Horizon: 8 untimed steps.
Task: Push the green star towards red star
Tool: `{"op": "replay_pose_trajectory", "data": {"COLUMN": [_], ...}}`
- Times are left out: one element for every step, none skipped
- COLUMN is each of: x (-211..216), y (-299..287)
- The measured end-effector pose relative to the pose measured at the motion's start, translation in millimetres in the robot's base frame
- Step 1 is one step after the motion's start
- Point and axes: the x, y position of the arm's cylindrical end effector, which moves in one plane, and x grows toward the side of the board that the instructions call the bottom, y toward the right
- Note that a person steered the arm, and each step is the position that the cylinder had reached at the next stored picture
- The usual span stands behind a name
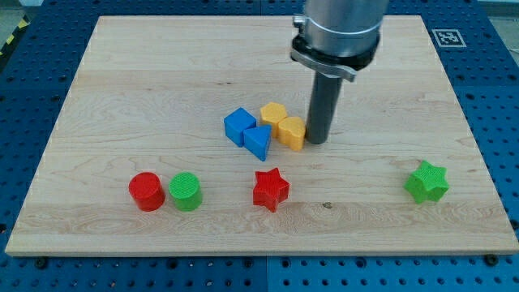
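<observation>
The green star lies near the view's right, low on the wooden board. The red star lies low in the middle, well to the green star's left. My tip rests on the board in the middle, touching the right side of a yellow block. It is above and to the right of the red star, and far to the upper left of the green star.
A second yellow block, a blue cube and a blue triangular block cluster left of my tip. A red cylinder and a green cylinder stand at the lower left. The board's edge runs along the bottom.
</observation>
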Motion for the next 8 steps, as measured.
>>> {"op": "replay_pose_trajectory", "data": {"x": [0.0, 0.0, 0.0, 2.6, 45.9, 70.5, 74.7, 74.7], "y": [-4.6, 4.3, 64.9, 140.2, 177.9, 178.1, 178.1, 176.8]}}
